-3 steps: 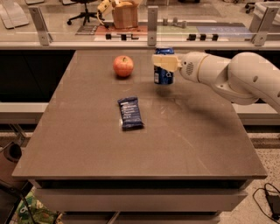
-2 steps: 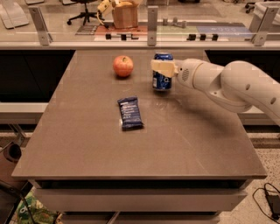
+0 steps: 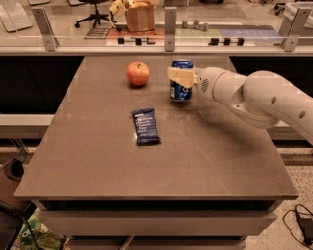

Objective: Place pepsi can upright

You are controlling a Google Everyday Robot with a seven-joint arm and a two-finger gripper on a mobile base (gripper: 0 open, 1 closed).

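The can (image 3: 180, 92) stands upright in the upper middle of the frame, on the far half of the worktop (image 3: 98, 161), its silver top up and its blue side with white lettering towards the camera.

Nearest, along the bottom edge, the worktop's front lip runs over a paler tier below it. At the lower left corner a dark object and something green-patterned lie on the floor; at the lower right a black cable (image 3: 299, 218) curls on speckled flooring.

The worktop is a broad grey-brown slab with a dull sheen that throws soft reflections. Left of centre a flat dark-blue packet (image 3: 146, 126) lies on it, well apart from the can.

Farther back, the white arm (image 3: 264, 97) comes in from the right edge and ends in the pincer (image 3: 177, 77), opening about the can's upper half, with one cream finger (image 3: 181, 77) crossing its front. Whether the can's base bears fully on the surface I cannot tell. To the can's left, near but not touching, sits a red apple (image 3: 138, 73).

Beyond the far edge a low rail with metal posts (image 3: 169, 24) carries clear panels. Behind them, at the top of the frame, stand a brown paper bag (image 3: 139, 17) and an office chair (image 3: 95, 12) on a pale floor.
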